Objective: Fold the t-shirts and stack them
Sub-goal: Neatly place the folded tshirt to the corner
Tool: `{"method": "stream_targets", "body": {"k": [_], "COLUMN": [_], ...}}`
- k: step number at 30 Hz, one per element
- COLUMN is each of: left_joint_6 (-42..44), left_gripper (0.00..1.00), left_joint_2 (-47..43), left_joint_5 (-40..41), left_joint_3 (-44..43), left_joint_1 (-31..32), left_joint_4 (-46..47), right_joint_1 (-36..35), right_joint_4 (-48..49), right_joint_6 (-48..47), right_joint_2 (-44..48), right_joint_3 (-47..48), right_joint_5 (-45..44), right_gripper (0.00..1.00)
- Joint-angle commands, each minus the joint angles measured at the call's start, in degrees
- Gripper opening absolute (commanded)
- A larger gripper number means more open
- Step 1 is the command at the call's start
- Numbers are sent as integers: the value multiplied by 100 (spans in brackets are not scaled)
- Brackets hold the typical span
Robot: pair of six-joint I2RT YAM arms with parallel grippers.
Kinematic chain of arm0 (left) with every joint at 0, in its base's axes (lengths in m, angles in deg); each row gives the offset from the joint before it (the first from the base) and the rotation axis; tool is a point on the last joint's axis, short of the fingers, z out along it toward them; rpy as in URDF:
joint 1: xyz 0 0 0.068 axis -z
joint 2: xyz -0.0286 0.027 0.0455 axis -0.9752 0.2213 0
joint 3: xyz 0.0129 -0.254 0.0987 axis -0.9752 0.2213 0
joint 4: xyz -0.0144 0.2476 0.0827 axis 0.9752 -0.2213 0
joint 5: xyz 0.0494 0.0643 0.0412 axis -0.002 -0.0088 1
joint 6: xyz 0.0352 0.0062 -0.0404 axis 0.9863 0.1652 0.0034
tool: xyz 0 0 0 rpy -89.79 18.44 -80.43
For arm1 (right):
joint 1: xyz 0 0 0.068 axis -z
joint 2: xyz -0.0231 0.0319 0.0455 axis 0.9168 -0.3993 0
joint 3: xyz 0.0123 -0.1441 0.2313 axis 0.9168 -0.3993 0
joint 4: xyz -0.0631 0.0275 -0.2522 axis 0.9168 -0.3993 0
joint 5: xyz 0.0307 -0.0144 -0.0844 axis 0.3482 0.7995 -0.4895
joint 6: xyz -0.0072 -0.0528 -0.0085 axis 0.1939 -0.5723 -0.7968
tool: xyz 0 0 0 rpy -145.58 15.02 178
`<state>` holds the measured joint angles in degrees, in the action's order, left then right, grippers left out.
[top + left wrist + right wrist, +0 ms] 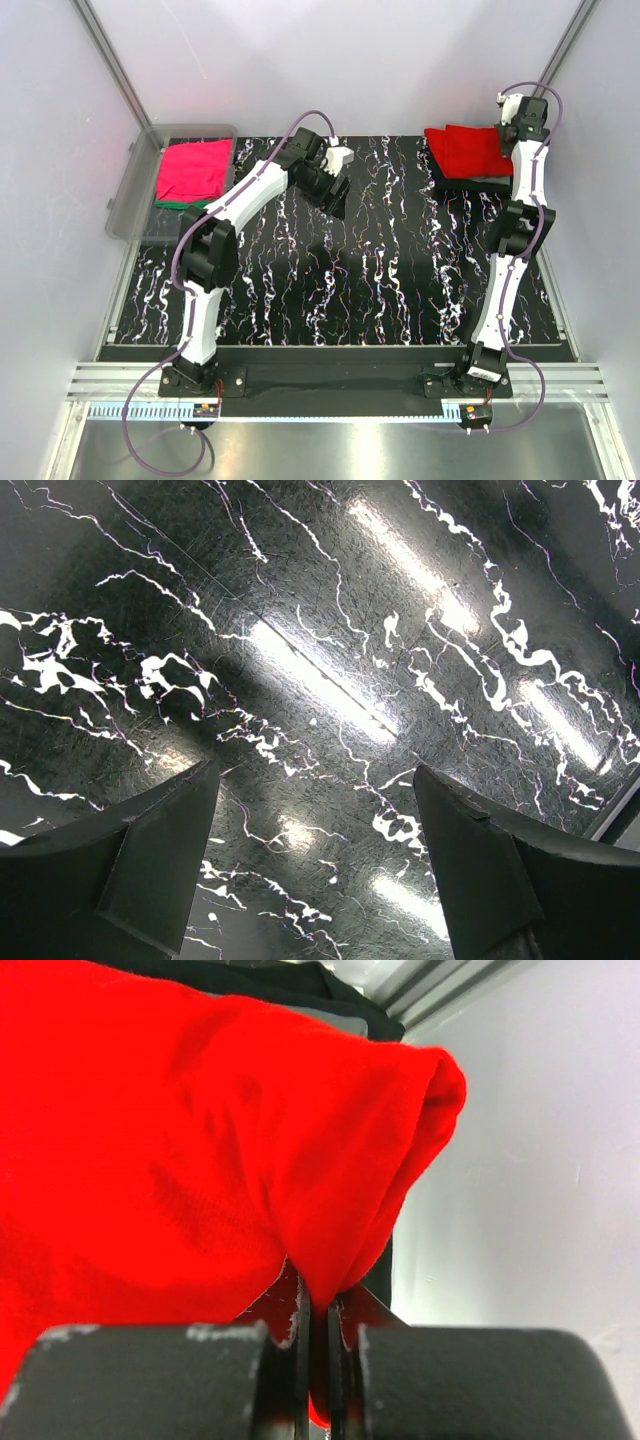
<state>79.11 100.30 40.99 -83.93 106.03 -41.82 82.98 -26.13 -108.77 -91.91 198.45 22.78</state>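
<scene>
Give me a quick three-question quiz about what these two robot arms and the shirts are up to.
1. True or false: the left gripper holds a shirt.
2. The right gripper is shut on a t-shirt of which colour? A green, B red, C grey.
3. Fill in: the magenta-pink t-shirt lies in the clear plastic ____.
Key: 1 false, it is open over the bare table. 2 B, the red t-shirt. 3 bin.

Clear bin (125, 200) left; black marbled table (380, 280).
</scene>
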Motion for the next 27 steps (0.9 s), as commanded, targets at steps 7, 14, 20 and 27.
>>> {"method": "stream_targets", "body": {"k": [7,14,20,27], "left_joint_6": [66,268,602,919], "left_gripper": [85,87,89,84], "left_joint_2": [18,-114,-194,-448], "left_joint_5": [105,615,650,835], "left_joint_3": [-255,-291,-299,341], "left_joint_1": [27,1,-157,-315], "left_joint_4": [124,124,-271,-764], "right_joint_1": [27,-209,-947,-1256], "right_joint_4": [72,45,45,491], "right_joint_6": [185,537,151,422], "right_joint_2": [508,1203,1204,325], "right_joint_3": [-250,92,-390,258], "right_joint_5": [-453,178,936,866], "right_gripper": [49,60,54,52]}}
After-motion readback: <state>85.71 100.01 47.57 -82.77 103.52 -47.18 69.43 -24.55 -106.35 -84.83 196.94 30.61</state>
